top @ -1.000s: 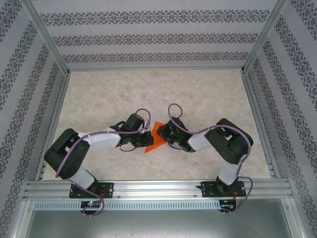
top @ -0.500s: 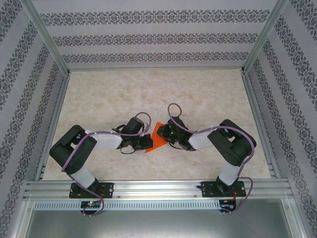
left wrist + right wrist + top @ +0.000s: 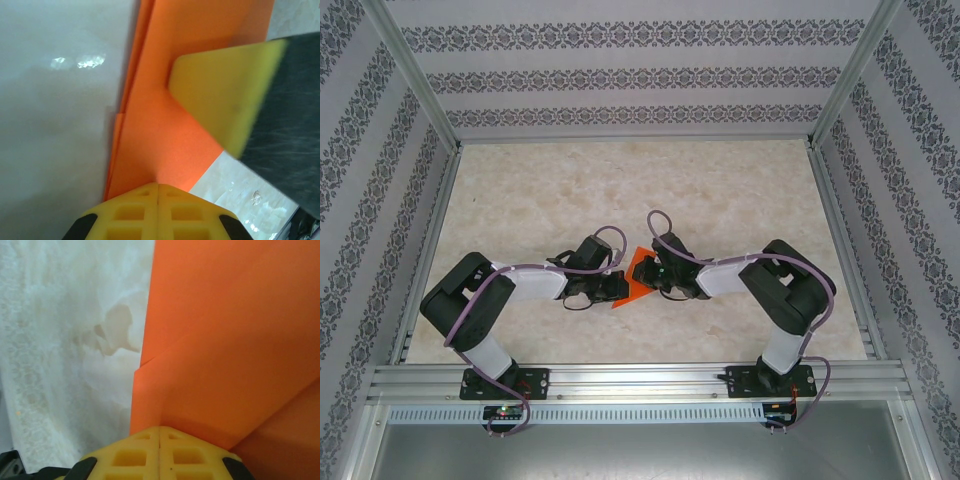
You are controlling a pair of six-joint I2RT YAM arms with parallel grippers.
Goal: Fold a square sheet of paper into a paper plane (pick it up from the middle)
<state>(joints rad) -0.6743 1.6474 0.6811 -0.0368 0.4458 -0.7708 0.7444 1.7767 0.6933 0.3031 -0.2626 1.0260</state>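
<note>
The orange sheet of paper [image 3: 636, 278] is folded into several layers and shows as a small triangle between the two grippers at mid-table. My left gripper [image 3: 617, 287] meets it from the left and my right gripper [image 3: 655, 277] from the right. In the left wrist view the left gripper [image 3: 158, 185] is shut, with the layered paper [image 3: 165, 135] running into its tips; the right gripper's yellow finger [image 3: 225, 95] lies over the paper. In the right wrist view the right gripper [image 3: 159, 429] is shut, and the creased paper [image 3: 220, 340] dents where it enters the tips.
The marble-patterned table [image 3: 720, 190] is fenced by aluminium rails [image 3: 630, 378] and patterned walls. Both arms are bent inward, and their cables loop above the wrists [image 3: 660, 222].
Both grippers have closed in on each other around the paper. The paper's lower point has stayed in place, and about as much orange shows. The left arm's elbow has shifted slightly right.
</note>
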